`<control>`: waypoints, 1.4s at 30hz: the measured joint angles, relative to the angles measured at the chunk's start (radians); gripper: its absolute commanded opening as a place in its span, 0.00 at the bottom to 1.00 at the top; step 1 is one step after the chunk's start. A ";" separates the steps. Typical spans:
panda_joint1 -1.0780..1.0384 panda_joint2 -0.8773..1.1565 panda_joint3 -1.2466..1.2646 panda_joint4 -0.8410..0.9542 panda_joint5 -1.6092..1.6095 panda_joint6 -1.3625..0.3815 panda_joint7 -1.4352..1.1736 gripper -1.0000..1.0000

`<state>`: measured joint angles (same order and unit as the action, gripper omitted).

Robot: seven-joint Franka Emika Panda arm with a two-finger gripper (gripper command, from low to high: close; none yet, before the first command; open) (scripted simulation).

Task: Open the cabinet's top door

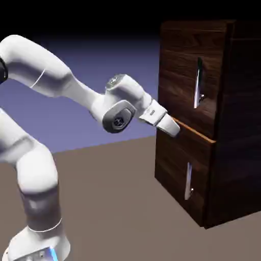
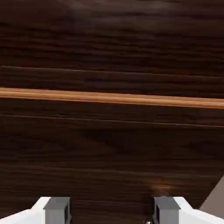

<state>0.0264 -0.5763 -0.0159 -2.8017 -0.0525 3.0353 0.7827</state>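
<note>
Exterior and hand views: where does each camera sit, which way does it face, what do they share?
Exterior view: fixed beside the robot, looking across at the cabinet; shows most of the white arm and the gripper near the seam under the top door.
Hand view: on the hand, facing the cabinet front close up; only the two grey fingertips show, apart, holding nothing.
Shared: the lighter wood shelf edge between panels.

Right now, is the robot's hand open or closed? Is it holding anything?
Gripper: open, holding nothing, facing the cabinet front.
</note>
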 measured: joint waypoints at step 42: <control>0.501 -0.218 -0.555 0.290 -1.827 -0.060 1.451 0.50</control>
<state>0.5269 -0.7941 -0.5708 -2.5120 -1.8790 2.9751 2.2341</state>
